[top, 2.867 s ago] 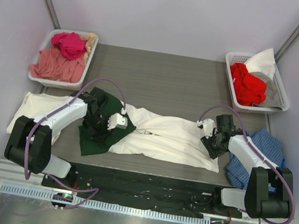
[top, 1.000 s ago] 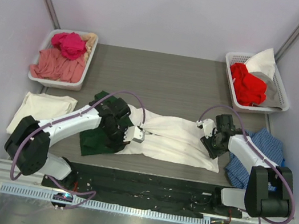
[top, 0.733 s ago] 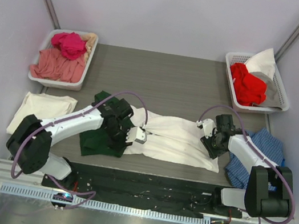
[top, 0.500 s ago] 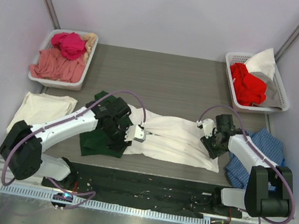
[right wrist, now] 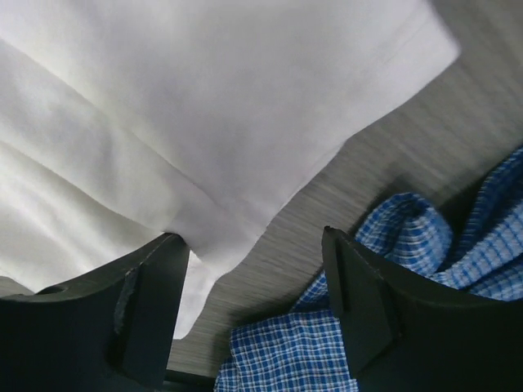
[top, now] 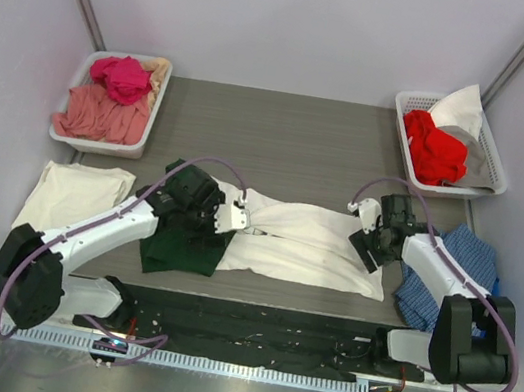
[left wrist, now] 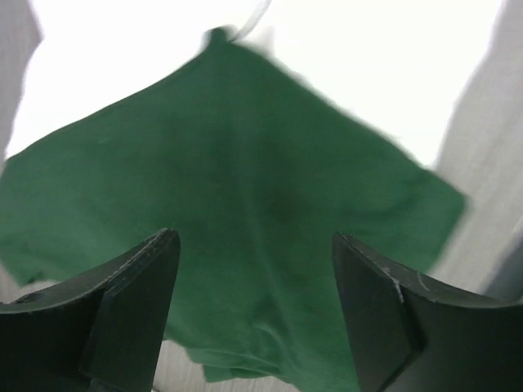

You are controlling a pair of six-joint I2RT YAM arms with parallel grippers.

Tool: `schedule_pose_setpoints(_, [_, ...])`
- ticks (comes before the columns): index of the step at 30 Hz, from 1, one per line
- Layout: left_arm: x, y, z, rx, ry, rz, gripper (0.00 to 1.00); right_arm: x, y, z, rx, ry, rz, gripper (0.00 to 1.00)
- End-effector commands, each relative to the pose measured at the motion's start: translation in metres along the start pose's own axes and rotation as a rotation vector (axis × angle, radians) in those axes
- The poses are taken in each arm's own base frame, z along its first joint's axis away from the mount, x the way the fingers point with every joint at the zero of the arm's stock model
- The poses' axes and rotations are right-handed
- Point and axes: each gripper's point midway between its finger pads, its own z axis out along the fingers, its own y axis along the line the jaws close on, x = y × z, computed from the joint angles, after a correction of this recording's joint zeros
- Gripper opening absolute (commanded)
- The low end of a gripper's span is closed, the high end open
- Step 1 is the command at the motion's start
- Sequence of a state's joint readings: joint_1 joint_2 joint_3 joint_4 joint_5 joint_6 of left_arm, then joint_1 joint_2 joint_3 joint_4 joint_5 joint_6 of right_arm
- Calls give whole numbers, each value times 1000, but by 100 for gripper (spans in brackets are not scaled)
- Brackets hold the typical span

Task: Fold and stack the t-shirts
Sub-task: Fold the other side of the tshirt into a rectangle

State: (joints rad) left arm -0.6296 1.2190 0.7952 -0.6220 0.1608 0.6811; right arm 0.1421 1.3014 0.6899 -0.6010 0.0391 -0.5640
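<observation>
Item: white cotton tee [top: 308, 250], mid-fold on grey desk [top: 302, 142]. My left tool [left wrist: 253, 238] wide, empty, above dark green cotton tee [left wrist: 245, 163]; right tool [right wrist: 252, 237] likewise wide, empty, but above white tee's right end. Next, I judge: grip white edges, fold over.

White t-shirt [top: 305, 249] touching dark green t-shirt [top: 177, 248]

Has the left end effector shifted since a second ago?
Yes. The left end effector has moved farther from the near edge, toward the basket of pink clothes, and is over the dark green t-shirt beside the white t-shirt.
</observation>
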Motion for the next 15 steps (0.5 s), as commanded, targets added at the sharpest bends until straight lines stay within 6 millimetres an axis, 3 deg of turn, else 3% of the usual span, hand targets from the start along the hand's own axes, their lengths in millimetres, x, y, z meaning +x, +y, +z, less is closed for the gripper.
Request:
schedule_pose_setpoints(1, [1, 52, 1, -194, -27, -75, 81, -54, -32, -29, 105, -184, 19, 76])
schedule_pose_setpoints(7, [10, 82, 1, -218, -37, -177, 84, -73, -36, -38, 92, -217, 9, 81])
schedule_pose_setpoints(15, [32, 86, 19, -187, 31, -206, 84, -66, -24, -29, 61, -169, -47, 82])
